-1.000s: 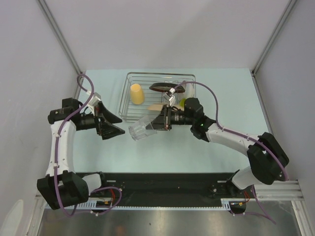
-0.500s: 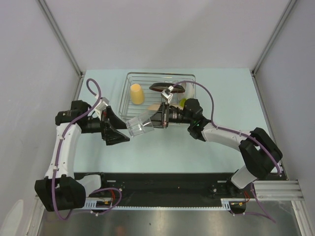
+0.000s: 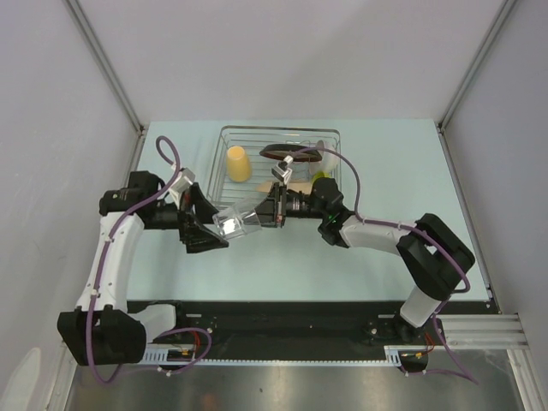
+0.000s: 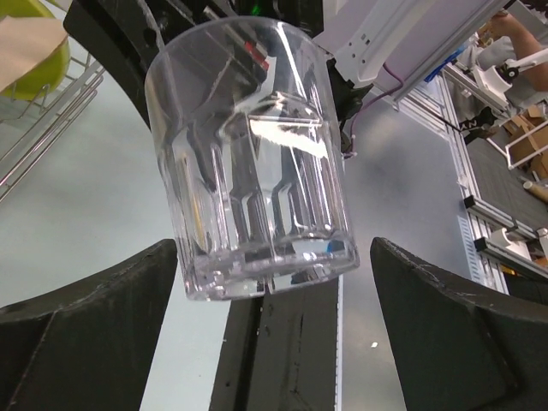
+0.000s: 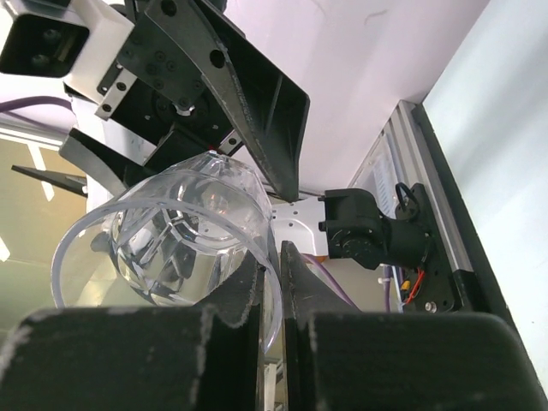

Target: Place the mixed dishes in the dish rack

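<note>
Where the two arms meet at the centre of the overhead view, items are listed by count.

Small clear glass (image 3: 233, 223), one: held in the air over the worktop (image 3: 385, 171), just in front of the rack's near left corner. It lies tilted, with its mouth toward the right arm and its thick base toward the left arm.

Right hand (image 3: 267, 211), one: clamped on the rim of the glass. In the right wrist view one finger is inside the mouth and one is outside it.

Left hand (image 3: 212, 228), one: fingers (image 4: 94, 330) spread wide apart. The base of the glass sits between them, and the left wrist view shows a gap on either side.

Dish rack (image 3: 224, 190), one: silver wire, at the upper middle of the worktop. It holds:
- yellow mug (image 3: 237, 163), one, in the left part;
- dark red-rimmed plate (image 3: 278, 151), one, at the back, partly hidden by the right arm's cable;
- lime-green bowl (image 3: 318, 180), one, to the right, mostly hidden behind the arm;
- beige plate (image 4: 26, 41), one, of which only an edge shows, against the green bowl.
</note>
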You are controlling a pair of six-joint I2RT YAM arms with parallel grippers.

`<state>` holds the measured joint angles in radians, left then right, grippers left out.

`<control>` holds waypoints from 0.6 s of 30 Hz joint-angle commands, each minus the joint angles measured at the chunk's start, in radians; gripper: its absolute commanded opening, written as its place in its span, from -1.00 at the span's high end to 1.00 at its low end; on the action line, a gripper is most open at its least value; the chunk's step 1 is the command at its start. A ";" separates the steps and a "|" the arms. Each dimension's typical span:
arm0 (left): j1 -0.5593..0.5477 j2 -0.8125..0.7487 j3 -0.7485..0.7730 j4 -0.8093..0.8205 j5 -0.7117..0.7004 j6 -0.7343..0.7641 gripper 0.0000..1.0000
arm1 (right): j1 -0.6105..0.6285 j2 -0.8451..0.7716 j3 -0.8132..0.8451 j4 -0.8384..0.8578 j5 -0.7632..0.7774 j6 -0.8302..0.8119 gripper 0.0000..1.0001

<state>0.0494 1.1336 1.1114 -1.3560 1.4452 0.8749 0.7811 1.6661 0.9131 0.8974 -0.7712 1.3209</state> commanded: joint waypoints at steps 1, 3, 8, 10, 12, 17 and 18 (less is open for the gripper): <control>-0.029 0.023 0.053 -0.098 0.282 0.053 -1.00 | 0.029 0.023 0.038 0.135 0.018 0.043 1.00; -0.034 0.031 0.067 -0.097 0.281 0.053 -0.99 | 0.038 0.040 0.047 0.143 0.019 0.047 1.00; -0.040 0.043 0.074 -0.098 0.282 0.058 -1.00 | 0.055 0.067 0.079 0.167 0.027 0.069 1.00; -0.040 0.048 0.074 -0.098 0.282 0.059 -1.00 | 0.060 0.073 0.089 0.169 0.027 0.069 1.00; -0.040 0.052 0.077 -0.098 0.282 0.058 -0.92 | 0.058 0.073 0.092 0.169 0.029 0.069 1.00; -0.040 0.074 0.097 -0.100 0.282 0.038 -0.33 | 0.061 0.075 0.095 0.170 0.032 0.066 1.00; -0.040 0.081 0.102 -0.100 0.281 0.032 -0.20 | 0.064 0.075 0.095 0.170 0.033 0.064 1.00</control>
<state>0.0208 1.1965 1.1633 -1.3682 1.4422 0.8749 0.8291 1.7451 0.9504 0.9649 -0.7509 1.3689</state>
